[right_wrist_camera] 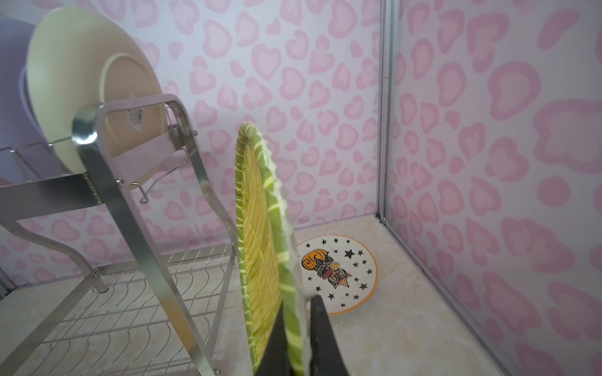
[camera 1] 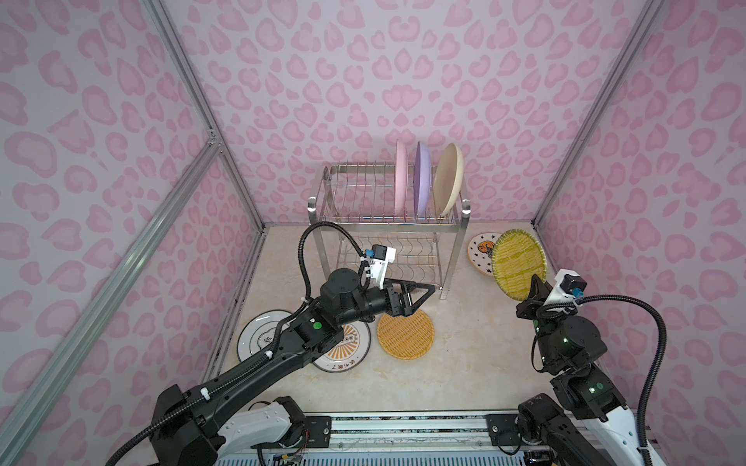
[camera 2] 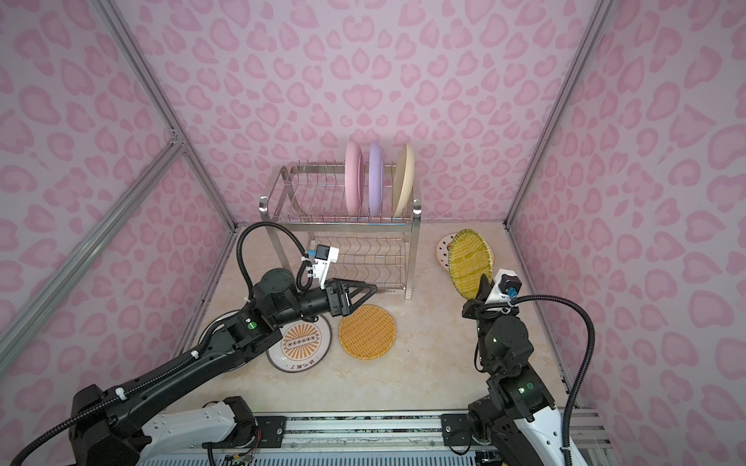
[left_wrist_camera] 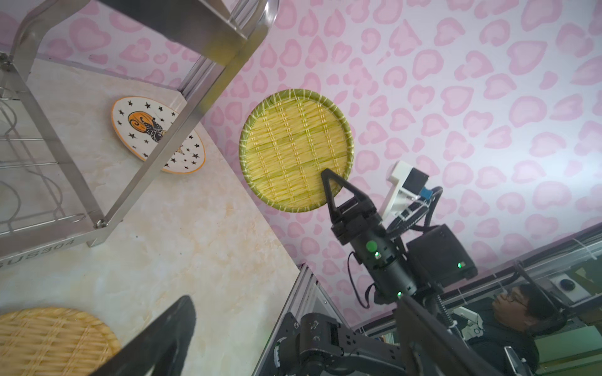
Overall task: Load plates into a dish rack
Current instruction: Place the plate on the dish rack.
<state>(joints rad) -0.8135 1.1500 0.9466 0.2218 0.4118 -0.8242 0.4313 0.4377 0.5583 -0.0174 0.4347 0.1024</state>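
The steel dish rack (camera 1: 319, 210) stands at the back, with pink (camera 1: 401, 177), lilac (camera 1: 422, 177) and cream (camera 1: 449, 177) plates upright in its top tier. My right gripper (right_wrist_camera: 298, 302) is shut on the rim of a green-yellow woven plate (camera 1: 518, 262), held on edge in the air right of the rack. Beneath it lies the starred plate (camera 1: 480, 252). My left gripper (camera 1: 423, 300) hangs open and empty by the rack's front leg, above an orange-yellow woven plate (camera 1: 405, 335). The sunburst plate (camera 1: 347, 355) and dark-rimmed plate (camera 1: 258, 335) lie partly hidden under my left arm.
Pink patterned walls with aluminium posts (camera 1: 537, 218) close in the marble table (camera 1: 464, 363) on three sides. The rack's wavy lower tier (camera 2: 363, 258) holds nothing. The arms' mounting rail (camera 1: 403, 427) runs along the front edge.
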